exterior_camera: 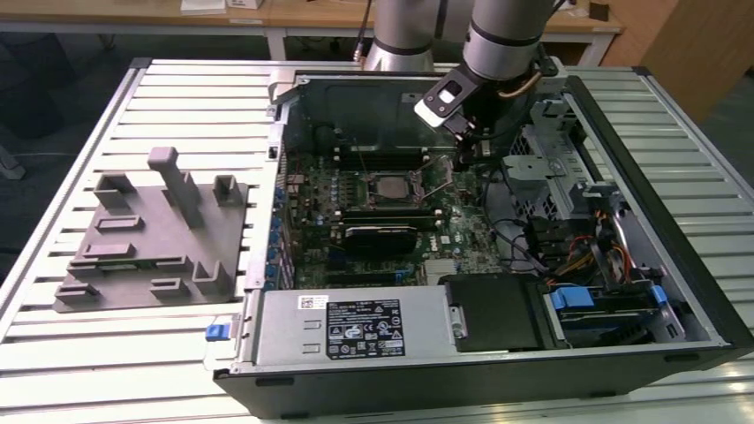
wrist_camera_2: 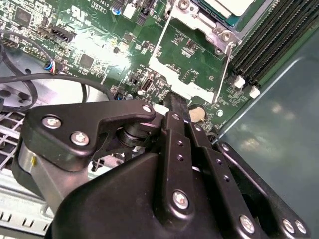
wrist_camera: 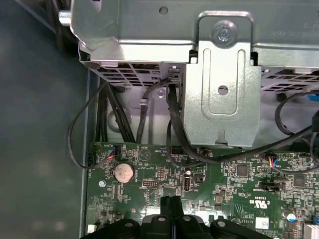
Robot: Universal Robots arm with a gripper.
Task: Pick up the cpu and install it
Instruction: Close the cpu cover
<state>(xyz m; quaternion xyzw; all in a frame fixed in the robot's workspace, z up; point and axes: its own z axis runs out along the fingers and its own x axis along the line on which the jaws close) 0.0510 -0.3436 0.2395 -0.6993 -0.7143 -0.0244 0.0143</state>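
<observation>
Hanging inside the open steel computer case (exterior_camera: 495, 375) on the ribbed desk (exterior_camera: 177, 97), the black gripper (wrist_camera: 172, 202) is clenched on nothing, its flat fingers pressed together close over the green circuit board (wrist_camera: 149, 172). The cpu (wrist_camera_2: 230, 7), a pale silver square, lies nearby in its metal-framed socket (wrist_camera_2: 220, 36).
</observation>
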